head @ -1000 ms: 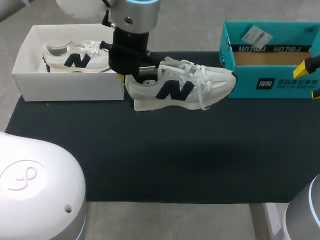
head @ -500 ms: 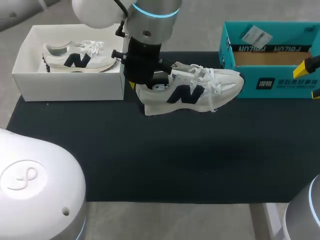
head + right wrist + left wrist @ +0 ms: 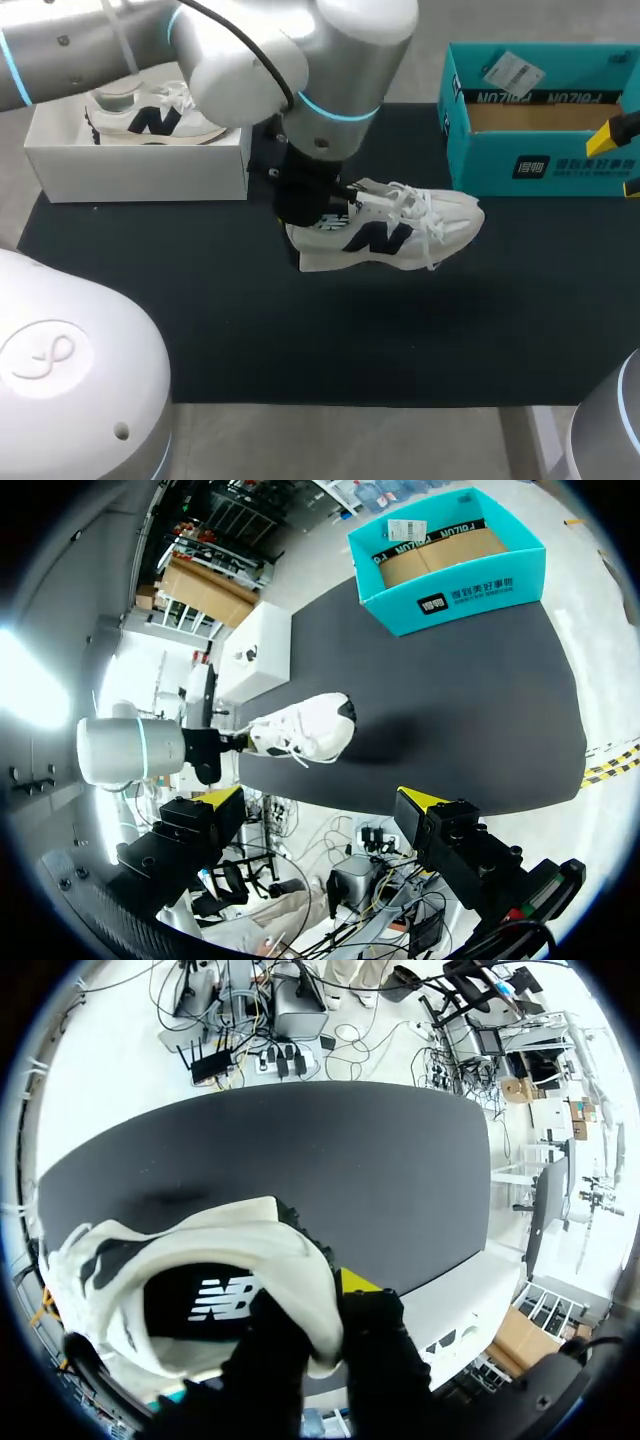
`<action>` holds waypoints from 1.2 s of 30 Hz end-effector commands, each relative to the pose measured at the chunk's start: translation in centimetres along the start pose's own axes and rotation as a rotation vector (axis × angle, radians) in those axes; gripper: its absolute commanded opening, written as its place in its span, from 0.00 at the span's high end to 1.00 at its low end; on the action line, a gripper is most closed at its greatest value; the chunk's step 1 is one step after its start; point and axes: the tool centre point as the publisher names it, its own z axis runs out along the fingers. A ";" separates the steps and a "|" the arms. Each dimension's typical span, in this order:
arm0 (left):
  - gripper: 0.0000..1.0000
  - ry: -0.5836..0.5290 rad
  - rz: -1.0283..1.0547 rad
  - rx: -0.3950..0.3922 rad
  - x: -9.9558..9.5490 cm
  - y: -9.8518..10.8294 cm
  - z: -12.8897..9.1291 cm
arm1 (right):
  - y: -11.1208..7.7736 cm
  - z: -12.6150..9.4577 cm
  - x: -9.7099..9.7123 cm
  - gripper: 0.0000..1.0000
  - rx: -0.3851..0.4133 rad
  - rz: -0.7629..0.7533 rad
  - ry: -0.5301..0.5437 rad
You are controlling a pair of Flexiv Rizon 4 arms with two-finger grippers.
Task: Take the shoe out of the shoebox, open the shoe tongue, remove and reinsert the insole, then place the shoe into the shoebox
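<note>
White sneaker (image 3: pixel 385 232), left of teal box (image 3: pixel 580 172): dark letter mark on its side.
Insole (image 3: pixel 222 1300): white logo.
Teal box, front wall: white print.
Teal box, rear flap: barcode label (image 3: pixel 510 70).

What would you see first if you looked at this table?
The white shoe gripped at its heel by the left pincer, over the middle of the black mat. Then its twin in the white shoebox far left, and the teal box far right.
</note>
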 end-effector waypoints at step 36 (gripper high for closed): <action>1.00 0.031 0.054 0.002 -5.9 -0.4 10.1 | 0.2 0.1 0.0 0.00 0.004 0.001 -0.001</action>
